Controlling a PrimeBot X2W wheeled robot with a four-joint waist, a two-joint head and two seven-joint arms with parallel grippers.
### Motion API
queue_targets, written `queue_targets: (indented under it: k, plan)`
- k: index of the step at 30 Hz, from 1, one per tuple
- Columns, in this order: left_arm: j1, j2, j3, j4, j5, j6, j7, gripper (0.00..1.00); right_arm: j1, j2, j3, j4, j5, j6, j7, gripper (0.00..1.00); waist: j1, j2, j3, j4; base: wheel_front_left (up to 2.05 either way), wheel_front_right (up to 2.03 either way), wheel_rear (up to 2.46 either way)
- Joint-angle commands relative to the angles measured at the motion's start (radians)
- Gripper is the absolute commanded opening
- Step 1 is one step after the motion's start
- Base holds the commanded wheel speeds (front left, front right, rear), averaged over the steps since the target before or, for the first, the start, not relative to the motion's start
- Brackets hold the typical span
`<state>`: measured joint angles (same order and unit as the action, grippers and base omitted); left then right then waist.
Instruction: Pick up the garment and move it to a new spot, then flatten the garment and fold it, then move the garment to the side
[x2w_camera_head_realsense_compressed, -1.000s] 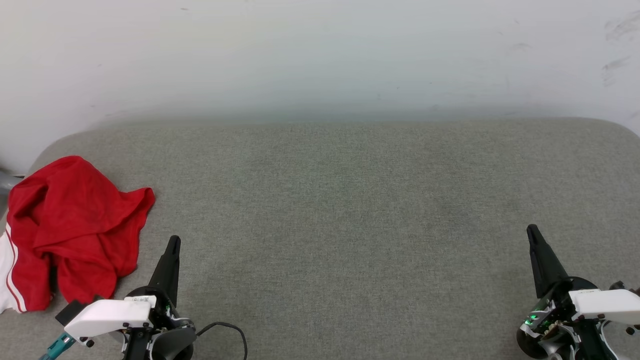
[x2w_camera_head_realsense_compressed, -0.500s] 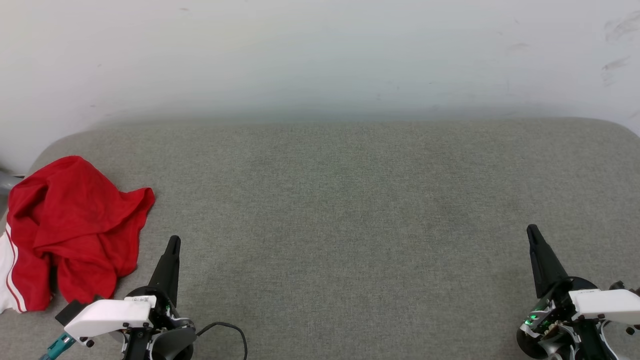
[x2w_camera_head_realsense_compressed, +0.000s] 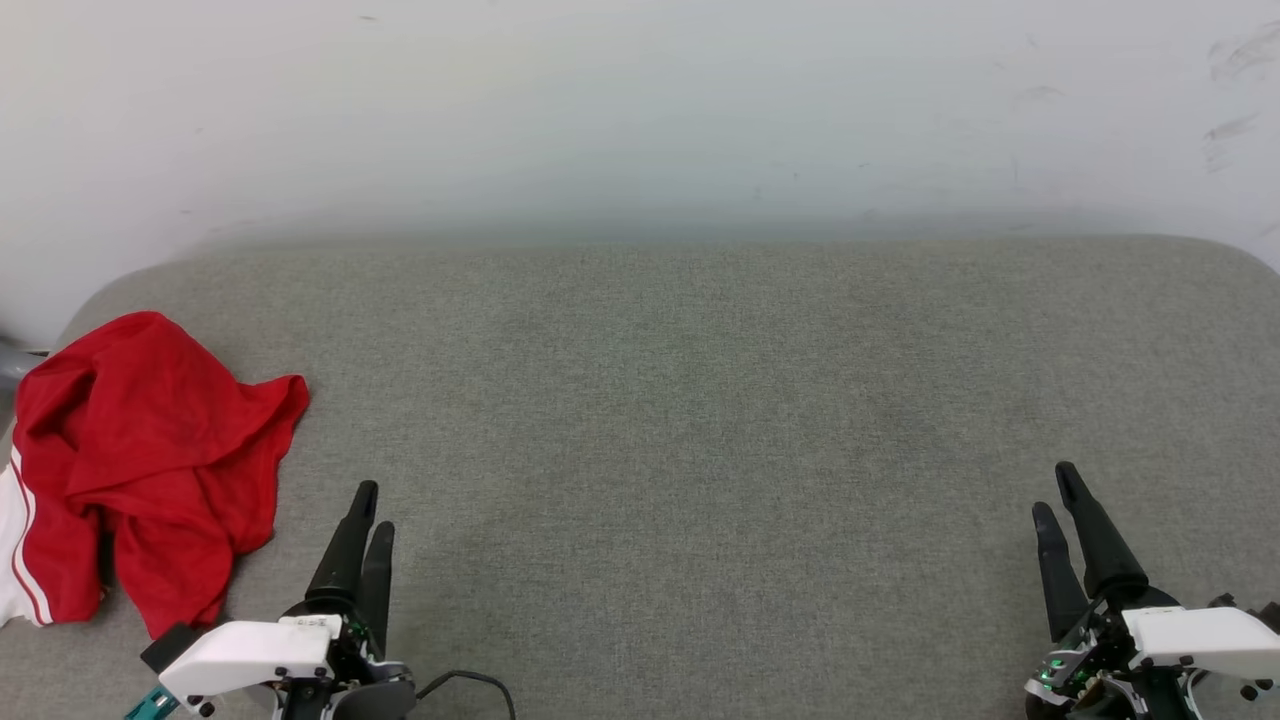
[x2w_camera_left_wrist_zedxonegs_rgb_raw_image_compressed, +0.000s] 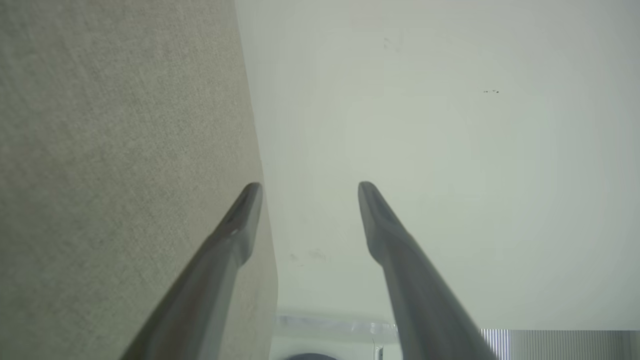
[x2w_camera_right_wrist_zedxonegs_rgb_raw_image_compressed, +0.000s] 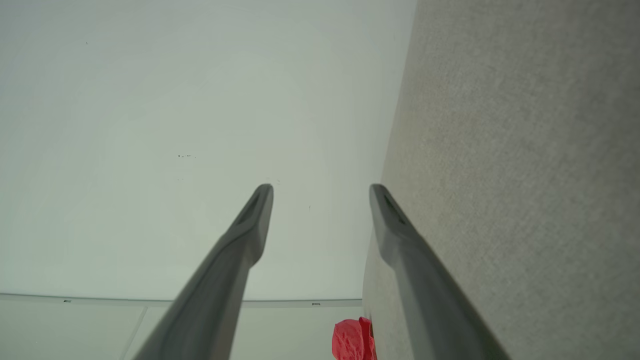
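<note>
The garment (x2w_camera_head_realsense_compressed: 150, 460) lies crumpled at the left end of the grey fabric surface (x2w_camera_head_realsense_compressed: 700, 400). It is red, with a white, red-striped part at its lower left edge. A small red bit of the garment (x2w_camera_right_wrist_zedxonegs_rgb_raw_image_compressed: 352, 340) also shows at the bottom of the right wrist view. My left gripper (x2w_camera_head_realsense_compressed: 372, 510) stands open near the front edge, just right of the garment and apart from it, with nothing between its fingers. At the front right, my right gripper (x2w_camera_head_realsense_compressed: 1055, 492) is open and empty too. The left gripper (x2w_camera_left_wrist_zedxonegs_rgb_raw_image_compressed: 307, 187) and the right gripper (x2w_camera_right_wrist_zedxonegs_rgb_raw_image_compressed: 321, 189) show spread fingers in their wrist views.
A pale wall (x2w_camera_head_realsense_compressed: 640, 110) rises behind the grey surface. The surface has rounded far corners. A black cable (x2w_camera_head_realsense_compressed: 470, 685) curls beside my left wrist at the bottom edge.
Both grippers have opened: each showed a single closed point before, and two separate fingers now. Both have also drawn back slightly toward the front edge. The garment has not moved.
</note>
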<state>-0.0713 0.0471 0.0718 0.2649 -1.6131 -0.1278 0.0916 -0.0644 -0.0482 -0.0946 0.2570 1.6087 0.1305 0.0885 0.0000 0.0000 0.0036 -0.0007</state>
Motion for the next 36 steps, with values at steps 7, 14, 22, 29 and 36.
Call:
queue_targets:
  k: [7,14,22,29,36]
  plan:
    - [-0.021,0.002,-0.051,-0.057,0.005,-0.001,-0.043,1.00,0.003,-0.005,0.034,-0.059,-0.018,0.000,-0.040,1.00,0.0000,0.0000,0.000,0.000,0.00,0.00,0.00]
    - [-0.022,0.009,-0.104,-0.117,0.035,-0.002,-0.089,1.00,0.014,-0.019,0.070,-0.100,-0.054,0.000,-0.086,1.00,0.0000,0.0000,-0.001,0.000,0.00,0.00,0.00]
    - [-0.025,0.024,-0.126,-0.139,0.165,-0.002,-0.118,1.00,0.019,-0.038,0.077,-0.116,-0.204,0.000,-0.116,1.00,0.0000,0.0000,-0.002,0.000,0.00,0.00,0.00]
    - [-0.024,0.011,-0.118,-0.151,0.360,-0.002,-0.145,1.00,0.028,-0.022,0.052,-0.138,-0.437,0.000,-0.142,1.00,0.0000,0.0000,-0.003,0.001,0.00,0.00,0.00]
    - [-0.017,0.004,-0.112,-0.179,0.539,-0.002,-0.169,1.00,0.037,-0.008,0.037,-0.163,-0.627,0.000,-0.166,1.00,0.0000,0.0000,-0.004,0.002,0.00,0.00,0.00]
